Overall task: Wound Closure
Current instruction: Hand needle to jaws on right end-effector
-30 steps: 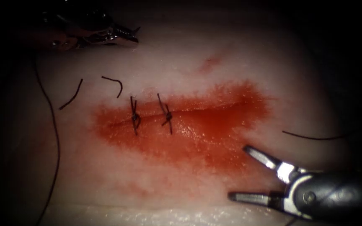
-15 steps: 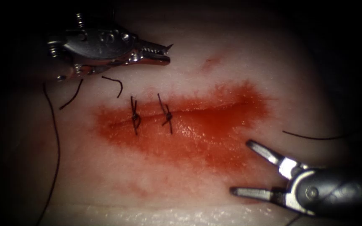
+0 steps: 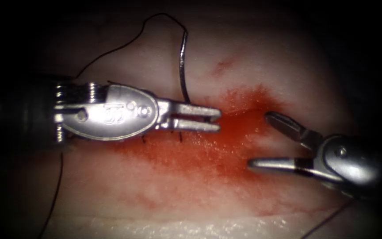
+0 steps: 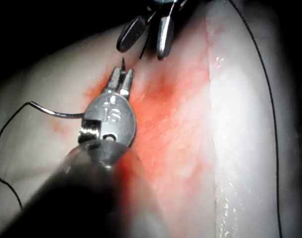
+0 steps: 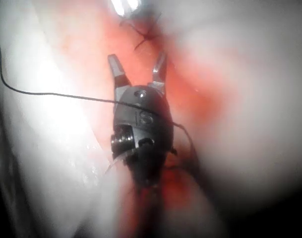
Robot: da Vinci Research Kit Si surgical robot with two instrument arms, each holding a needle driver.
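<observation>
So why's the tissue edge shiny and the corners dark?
Endoscope view: the light falls mid-picture, corners are dark, glare on the tissue edge and on the left tool, whose fingers hold the needle near its tip, out of the tissue; right tool's fingers open, empty. Both wrist views: glare on the tissue.

Red fluid [image 3: 208,155] spreads in a broad stain over the tissue [image 3: 266,57], and a small red streak [image 3: 221,66] lies apart from it, farther back. A dark surround [image 3: 376,35] borders the lit area, and a glistening wet strip [image 3: 177,226] runs along the near edge.
</observation>
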